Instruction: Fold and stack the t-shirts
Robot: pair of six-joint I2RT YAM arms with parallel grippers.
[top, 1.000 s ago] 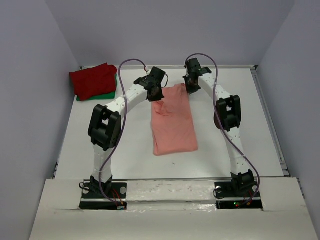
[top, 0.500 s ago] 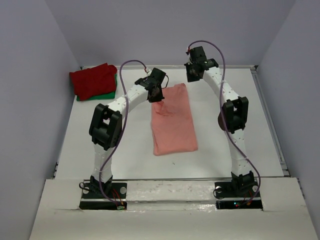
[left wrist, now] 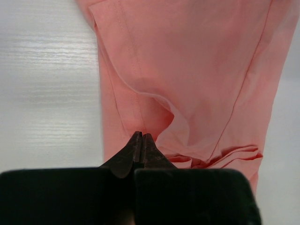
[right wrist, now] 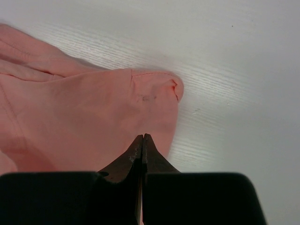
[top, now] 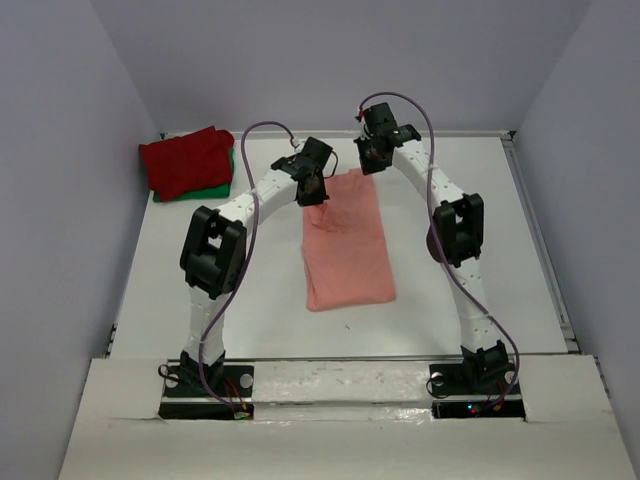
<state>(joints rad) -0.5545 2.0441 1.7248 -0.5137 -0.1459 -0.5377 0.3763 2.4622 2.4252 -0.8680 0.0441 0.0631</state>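
Left wrist shows the left gripper (left wrist: pixel 142 137) shut empty above the pink shirt (left wrist: pixel 197 70), limp and light; right gripper (right wrist: pixel 142 138) likewise; far corners probably grip best.

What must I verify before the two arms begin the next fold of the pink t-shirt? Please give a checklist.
1. The left jaws grip the salmon-pink t-shirt at its far left corner: not yet, shut, cloth lying below the tips.
2. The right jaws grip the far right corner: not yet; shut, but that corner looks flat on the table.
3. Shirt lies as one long strip, no loose sleeve out: ok.
4. The dark red t-shirt rests on the green t-shirt, apart from the pink one: ok.
5. Both arms beside the strip, not across it: ok.
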